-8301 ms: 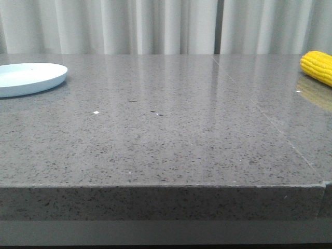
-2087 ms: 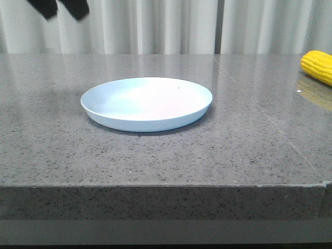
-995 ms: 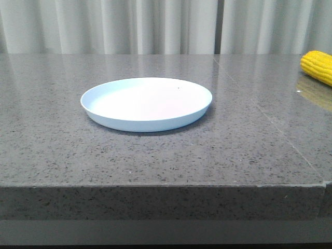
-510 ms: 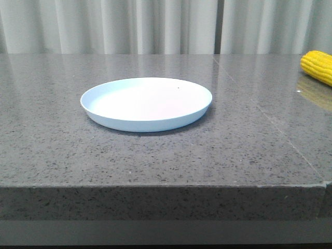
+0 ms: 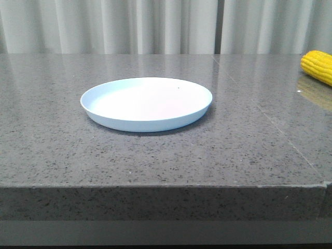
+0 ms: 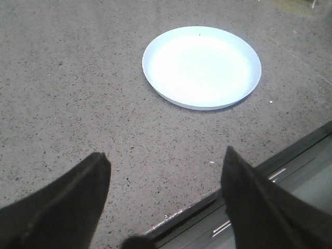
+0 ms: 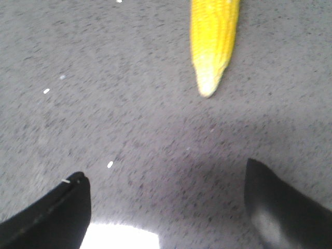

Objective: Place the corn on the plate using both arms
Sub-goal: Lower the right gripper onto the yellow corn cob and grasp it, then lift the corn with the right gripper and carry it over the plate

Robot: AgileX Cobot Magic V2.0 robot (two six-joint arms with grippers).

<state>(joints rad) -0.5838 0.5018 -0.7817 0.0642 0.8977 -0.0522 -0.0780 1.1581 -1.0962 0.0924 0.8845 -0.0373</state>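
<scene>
Nearest the front camera, a speckled grey stone table [image 5: 166, 161], its front edge crossing the lower frame. Farther back, just left of frame centre, the plate [image 5: 146, 104], flat on the table, nothing in it. At the far right edge, upper part of the frame, the corn [image 5: 317, 66], only its blunt end showing, well apart from the plate. Behind, pale curtains [image 5: 155, 26]. In the left wrist view, left gripper [image 6: 166, 171] partly open, holding nothing, hanging above the table edge short of the plate [image 6: 202, 67]. In the right wrist view, right gripper [image 7: 166, 202] wide and unladen, the corn [image 7: 211, 41] running lengthwise down from the top edge, paler tapered tip toward the gap between the fingers, clear of them.
</scene>
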